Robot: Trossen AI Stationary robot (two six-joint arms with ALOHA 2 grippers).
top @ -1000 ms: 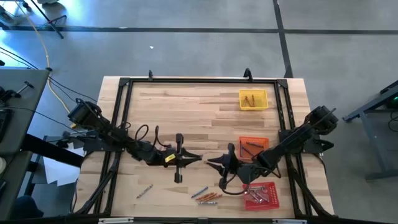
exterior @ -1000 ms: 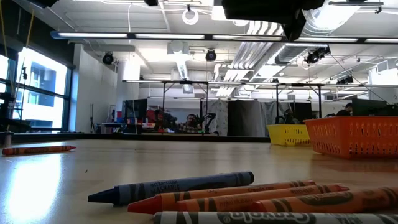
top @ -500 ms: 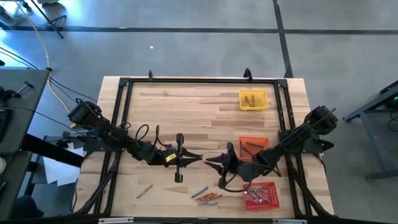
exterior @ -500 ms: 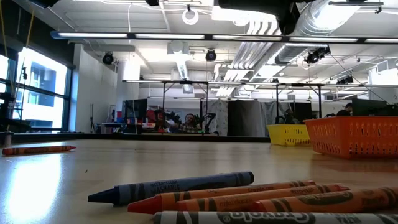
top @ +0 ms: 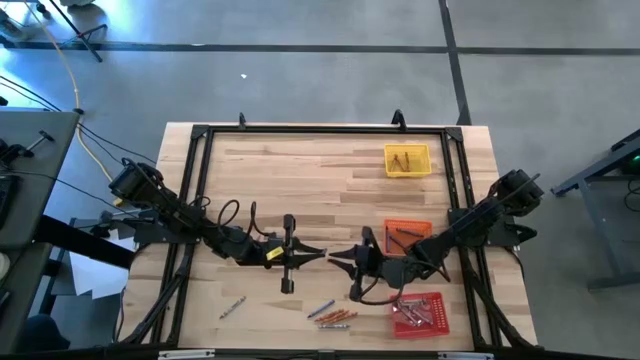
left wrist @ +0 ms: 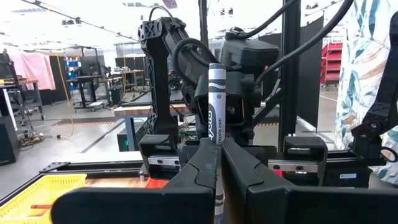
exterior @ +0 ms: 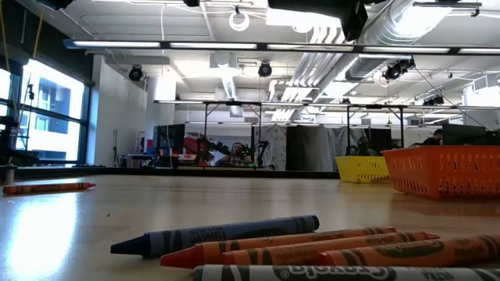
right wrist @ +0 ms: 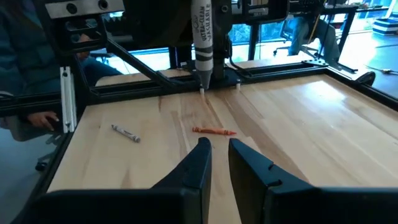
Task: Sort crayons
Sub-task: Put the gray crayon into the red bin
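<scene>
**Holding One Grey Crayon Upright at Mid-Table**

Pinching a grey crayon (left wrist: 216, 93) near its middle, the left gripper (left wrist: 217, 163) sits just left of the table's centre, fingers clamped on the stick so it stands vertical. The right gripper (right wrist: 215, 149) faces it from close by, its two fingers slightly apart with nothing between them.

Crayons like this look light, stiff and waxy; I judge they could snap or slip under a hard squeeze, so a gentle grip across the paper-wrapped middle seems safest.

Toward the near edge from the grippers, a small loose cluster (top: 333, 315) of blue and orange crayons lies on the table (top: 300, 170), with a single grey one (top: 233, 307) off to its left.

Right of the grippers stand three mesh trays: the yellow tray (top: 388, 153) farthest back holds a few sticks, the orange tray (top: 390, 228) beside the right arm holds a couple, and the red tray (top: 441, 321) nearest the front edge holds several.
</scene>
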